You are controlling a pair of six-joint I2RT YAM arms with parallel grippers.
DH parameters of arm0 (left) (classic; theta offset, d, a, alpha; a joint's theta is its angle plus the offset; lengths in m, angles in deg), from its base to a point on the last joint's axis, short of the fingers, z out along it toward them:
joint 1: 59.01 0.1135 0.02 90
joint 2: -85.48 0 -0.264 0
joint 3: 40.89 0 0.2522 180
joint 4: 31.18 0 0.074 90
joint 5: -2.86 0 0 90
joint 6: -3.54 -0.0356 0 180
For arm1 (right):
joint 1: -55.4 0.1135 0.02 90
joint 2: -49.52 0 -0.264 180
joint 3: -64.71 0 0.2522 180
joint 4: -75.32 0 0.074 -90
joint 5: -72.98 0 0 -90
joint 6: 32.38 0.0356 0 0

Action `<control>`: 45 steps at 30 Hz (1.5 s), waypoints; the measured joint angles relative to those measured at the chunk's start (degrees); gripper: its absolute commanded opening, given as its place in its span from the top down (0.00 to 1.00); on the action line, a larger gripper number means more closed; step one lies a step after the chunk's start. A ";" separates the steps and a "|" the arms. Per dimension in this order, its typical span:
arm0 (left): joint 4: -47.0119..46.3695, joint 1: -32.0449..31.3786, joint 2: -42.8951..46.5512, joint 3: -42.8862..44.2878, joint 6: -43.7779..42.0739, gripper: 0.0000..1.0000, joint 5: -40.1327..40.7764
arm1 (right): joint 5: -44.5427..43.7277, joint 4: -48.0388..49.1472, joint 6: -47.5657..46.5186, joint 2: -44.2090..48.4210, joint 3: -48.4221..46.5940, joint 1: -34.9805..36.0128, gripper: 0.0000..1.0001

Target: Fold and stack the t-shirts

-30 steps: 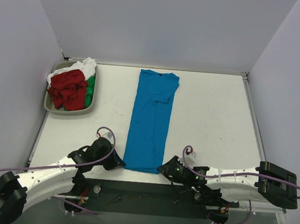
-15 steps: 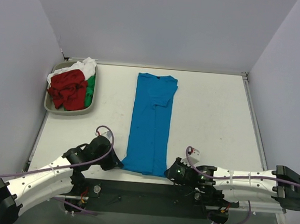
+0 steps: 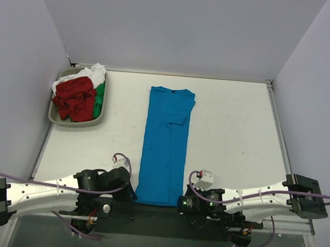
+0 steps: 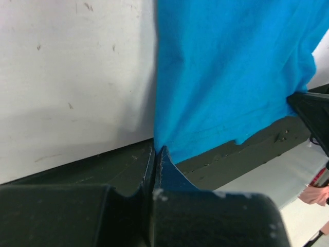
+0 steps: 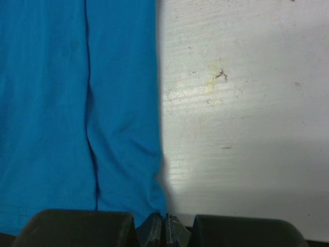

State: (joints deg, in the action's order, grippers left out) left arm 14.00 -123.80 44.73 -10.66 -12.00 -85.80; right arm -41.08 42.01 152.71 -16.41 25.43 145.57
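Blue t-shirt (image 3: 164,146) is laid flat mid-table as a long narrow strip, collar at the far end, hem at the near edge of the table (image 3: 239,129). Sleeves are seen tucked in, so the lengthwise folds are judged done and the crosswise fold not yet made.

Left gripper (image 4: 155,153) is clamped tight on the near-left hem corner, with blue cloth seen pinched between the closed fingers. Right gripper (image 5: 164,220) is likewise pressed closed at the near-right hem corner, and cloth is judged to be caught there. Both corners are probably held together so the hem is kept straight and taut and can be carried toward the collar in one fold. The low, flat reach of both arms fits a pinch taken right at table level.

Red t-shirt (image 3: 75,98), green t-shirt (image 3: 100,98) and white t-shirt (image 3: 93,72) are heaped unfolded in the grey tray (image 3: 59,121) at far left, well apart from the grippers. No folded stack is seen.

Hard to tell:
- fingertips are hidden under the arm bodies in the top view
- the pad contact is cut off at the bottom of the right wrist view
- the hem overhang at the near edge shows only in the left wrist view
- no tag can be made out
- the count of shirts in the tray cannot be told
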 measured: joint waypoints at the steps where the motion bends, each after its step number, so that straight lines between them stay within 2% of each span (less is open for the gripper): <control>1: 0.15 -2.03 -0.52 0.07 1.36 1.00 1.31 | -0.26 -0.63 0.37 -0.02 -0.22 0.35 1.00; 8: 3.37 -4.31 -3.58 4.74 3.43 1.00 6.80 | -3.41 -5.05 1.55 2.23 -2.25 0.68 1.00; 19: 8.20 -3.23 -5.81 16.63 -0.04 1.00 13.90 | -9.16 -12.87 -2.73 5.49 -7.28 -2.54 1.00; 26: 7.08 3.21 -8.48 17.49 -4.17 1.00 13.57 | -10.69 -13.40 -10.27 7.56 -11.43 -9.55 1.00; 35: -0.50 13.31 -16.55 20.09 -11.47 1.00 8.74 | -8.50 -8.66 -23.50 7.52 -14.03 -22.47 1.00; 45: -5.70 20.68 -27.17 26.01 -18.51 1.00 4.50 | -3.50 -2.60 -35.17 0.92 -15.85 -33.86 1.00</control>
State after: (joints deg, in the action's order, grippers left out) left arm 8.29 -103.13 17.56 15.35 -30.52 -81.30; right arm -44.57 39.41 117.54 -15.49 9.58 111.72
